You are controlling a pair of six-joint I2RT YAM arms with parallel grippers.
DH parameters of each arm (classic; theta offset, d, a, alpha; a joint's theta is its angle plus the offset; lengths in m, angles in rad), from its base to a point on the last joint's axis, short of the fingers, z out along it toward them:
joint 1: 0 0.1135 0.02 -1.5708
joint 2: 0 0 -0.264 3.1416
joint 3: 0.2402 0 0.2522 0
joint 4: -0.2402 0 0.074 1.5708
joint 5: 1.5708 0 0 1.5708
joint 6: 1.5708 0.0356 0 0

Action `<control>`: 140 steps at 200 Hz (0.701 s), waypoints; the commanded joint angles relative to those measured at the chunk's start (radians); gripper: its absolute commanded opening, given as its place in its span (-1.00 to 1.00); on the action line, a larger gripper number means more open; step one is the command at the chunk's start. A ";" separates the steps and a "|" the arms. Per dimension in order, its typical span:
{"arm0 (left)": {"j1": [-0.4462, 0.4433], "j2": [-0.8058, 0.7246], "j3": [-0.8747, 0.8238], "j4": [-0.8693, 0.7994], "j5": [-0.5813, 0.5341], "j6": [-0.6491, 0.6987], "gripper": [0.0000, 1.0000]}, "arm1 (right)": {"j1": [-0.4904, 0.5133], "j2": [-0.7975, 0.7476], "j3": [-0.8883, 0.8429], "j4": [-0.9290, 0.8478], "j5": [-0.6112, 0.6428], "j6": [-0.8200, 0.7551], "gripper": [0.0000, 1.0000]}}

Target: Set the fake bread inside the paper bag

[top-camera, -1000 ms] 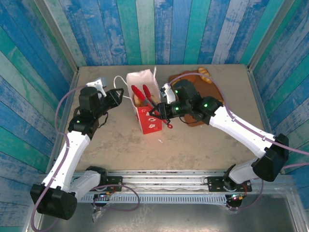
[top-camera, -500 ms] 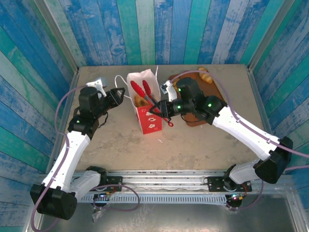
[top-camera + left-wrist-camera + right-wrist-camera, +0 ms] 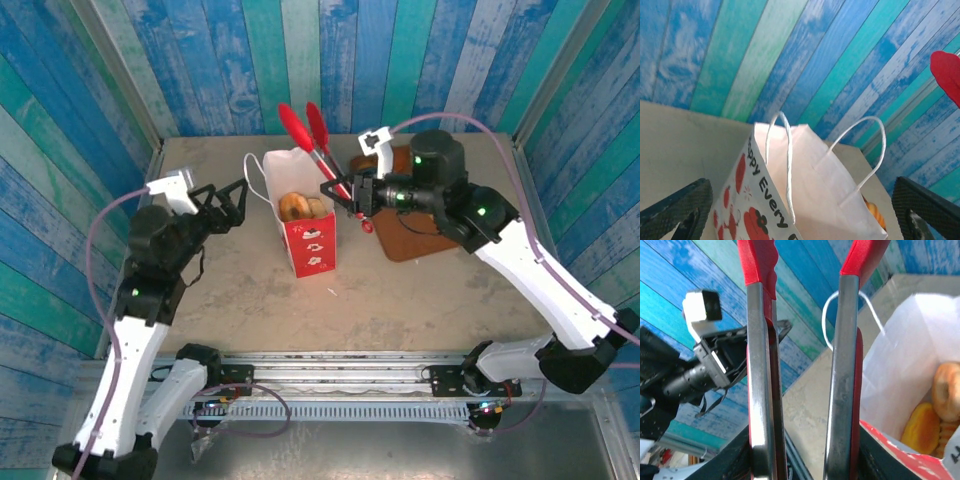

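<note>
Top external: the left gripper (image 3: 233,200) was held spread wide left of the paper bag (image 3: 310,248), while tongs (image 3: 311,140) were clamped in the raised right gripper (image 3: 347,195).

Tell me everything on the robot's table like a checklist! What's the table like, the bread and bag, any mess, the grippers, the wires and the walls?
Surface: beige table, a bit stained.
Job's things: fake bread lies inside the paper bag, which stands upright and open.
Clutter: a brown board to the right of the bag.
Grippers: left gripper open, near the bag's handles; right gripper shut on the red tongs, raised by the bag, nothing between their tips.
Cables: pinkish cables loop along both arms.
Surroundings: blue and teal plank walls.
</note>
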 commanded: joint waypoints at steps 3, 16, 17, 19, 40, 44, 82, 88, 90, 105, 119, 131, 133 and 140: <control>-0.002 -0.090 -0.028 -0.035 -0.130 0.091 0.88 | -0.031 -0.065 0.028 0.023 0.054 -0.027 -0.18; -0.002 -0.137 -0.048 -0.054 -0.179 0.112 0.88 | -0.053 -0.091 0.028 -0.002 0.089 -0.037 -0.18; -0.002 -0.140 -0.049 -0.056 -0.184 0.113 0.88 | -0.054 -0.093 0.028 -0.005 0.093 -0.037 -0.18; -0.002 -0.147 -0.051 -0.059 -0.189 0.117 0.89 | -0.058 -0.098 0.028 -0.011 0.100 -0.039 -0.18; -0.002 -0.208 -0.075 -0.097 -0.260 0.150 0.88 | -0.100 -0.147 0.028 -0.089 0.186 -0.059 -0.16; -0.002 -0.218 -0.079 -0.105 -0.273 0.154 0.88 | -0.109 -0.157 0.028 -0.111 0.206 -0.061 -0.16; -0.002 -0.285 -0.105 -0.155 -0.348 0.193 0.88 | -0.230 -0.246 -0.016 -0.270 0.329 -0.053 -0.09; -0.002 -0.292 -0.109 -0.159 -0.355 0.197 0.88 | -0.251 -0.256 -0.024 -0.295 0.332 -0.048 -0.08; -0.002 -0.294 -0.112 -0.159 -0.356 0.198 0.88 | -0.258 -0.258 -0.026 -0.302 0.333 -0.046 -0.08; -0.002 -0.303 -0.122 -0.160 -0.360 0.207 0.88 | -0.303 -0.274 -0.037 -0.366 0.341 -0.053 -0.08; -0.002 -0.306 -0.131 -0.162 -0.360 0.213 0.88 | -0.344 -0.278 -0.037 -0.438 0.370 -0.070 -0.08; -0.002 -0.306 -0.136 -0.162 -0.360 0.221 0.88 | -0.380 -0.274 -0.037 -0.491 0.379 -0.080 -0.08; -0.002 -0.306 -0.138 -0.163 -0.359 0.222 0.88 | -0.386 -0.274 -0.039 -0.498 0.379 -0.083 -0.08; -0.002 -0.306 -0.140 -0.163 -0.360 0.227 0.88 | -0.407 -0.270 -0.042 -0.523 0.384 -0.093 -0.08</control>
